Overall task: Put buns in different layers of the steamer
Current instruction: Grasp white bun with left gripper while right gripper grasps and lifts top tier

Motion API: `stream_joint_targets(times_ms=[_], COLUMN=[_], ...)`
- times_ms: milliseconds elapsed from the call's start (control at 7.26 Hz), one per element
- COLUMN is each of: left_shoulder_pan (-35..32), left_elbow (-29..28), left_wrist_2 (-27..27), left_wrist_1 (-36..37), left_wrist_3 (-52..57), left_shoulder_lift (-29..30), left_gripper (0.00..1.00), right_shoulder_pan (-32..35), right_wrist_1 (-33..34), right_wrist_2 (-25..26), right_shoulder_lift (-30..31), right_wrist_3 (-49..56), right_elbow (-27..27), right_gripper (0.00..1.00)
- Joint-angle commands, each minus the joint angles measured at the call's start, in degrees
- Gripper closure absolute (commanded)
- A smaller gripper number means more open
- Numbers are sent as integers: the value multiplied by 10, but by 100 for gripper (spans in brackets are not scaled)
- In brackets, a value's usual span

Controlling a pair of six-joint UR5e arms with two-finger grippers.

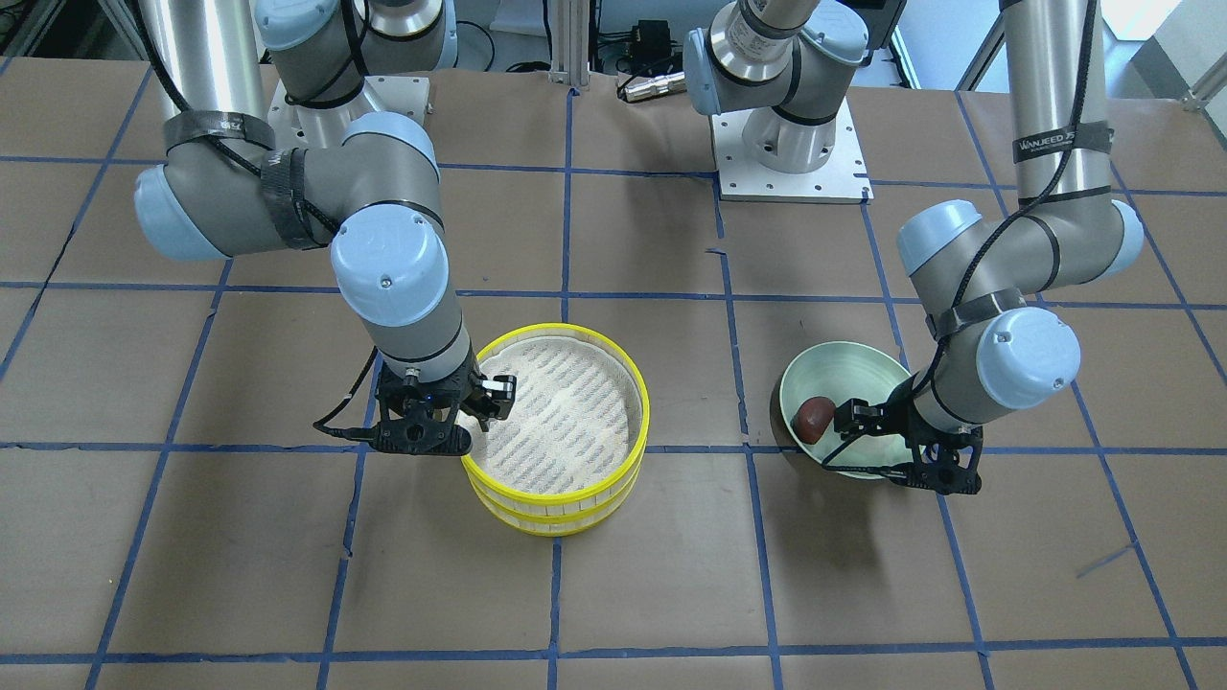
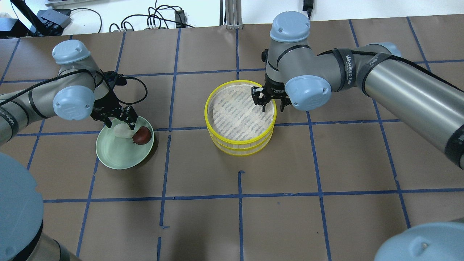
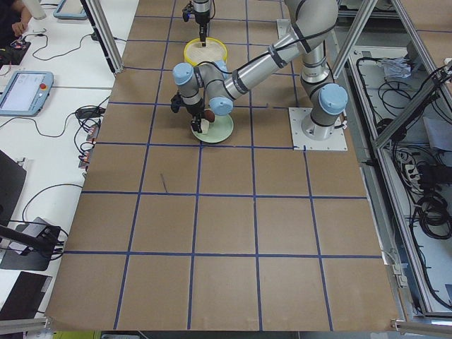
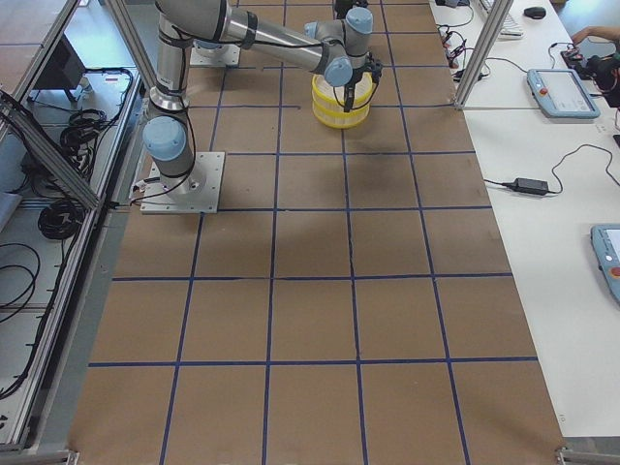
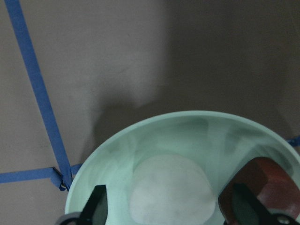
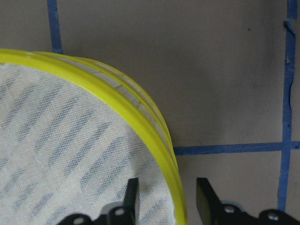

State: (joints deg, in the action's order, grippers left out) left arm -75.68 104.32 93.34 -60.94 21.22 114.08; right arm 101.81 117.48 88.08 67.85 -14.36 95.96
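Two steamer layers are stacked at mid-table, the top tray (image 2: 207,108) on the lower tray (image 2: 239,150), both with yellow rims. The top tray's woven liner (image 6: 70,140) is bare. My right gripper (image 2: 268,101) is open and straddles the top tray's rim (image 6: 154,136), one finger inside and one outside. The white bun (image 5: 171,192) and the reddish-brown bun (image 2: 142,135) lie side by side on the pale green plate (image 2: 119,156). My left gripper (image 2: 119,121) is open and low over the plate, with its fingers either side of the white bun. The front view hides the white bun.
The brown paper table (image 2: 326,152) is marked with a blue tape grid. The two arm bases (image 1: 791,144) stand at the robot side of the table. Cables (image 2: 156,16) lie beyond the far edge.
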Motion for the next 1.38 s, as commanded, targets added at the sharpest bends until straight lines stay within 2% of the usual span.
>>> stream_joint_targets(times_ms=[0,275,551,688,826,964,1101,1239], left_shoulder_pan=[0,0,-13,-33,-78,-131,-185,-219], left_elbow=[14,7,-23,-42,-63,-77,-81,-81], left_wrist_2=[13,25,23,21,19,5,-41,-84], left_wrist_1=[3,4,-7,-38,-51,-51,-41,4], left_wrist_3=[1,-2,-4,-4,-26,-88,-168,-221], left_shoulder_lift=[3,-2,-59,-82,-89,-91,-90,-79], left_gripper=[50,95,97,97,98,98,98,97], right_shoulder_pan=[0,-2,-34,-92,-155,-205,-250,-280], right_wrist_1=[-4,-4,-63,-99,-141,-173,-193,-192], right_wrist_2=[6,10,5,-3,-41,-38,-28,16], right_shoulder_lift=[4,11,53,82,106,127,142,151], right_wrist_3=[-5,-8,-8,-1,44,124,170,201], right_elbow=[2,12,-1,-9,-17,-17,-16,-15], right_gripper=[96,97,97,96,96,96,96,96])
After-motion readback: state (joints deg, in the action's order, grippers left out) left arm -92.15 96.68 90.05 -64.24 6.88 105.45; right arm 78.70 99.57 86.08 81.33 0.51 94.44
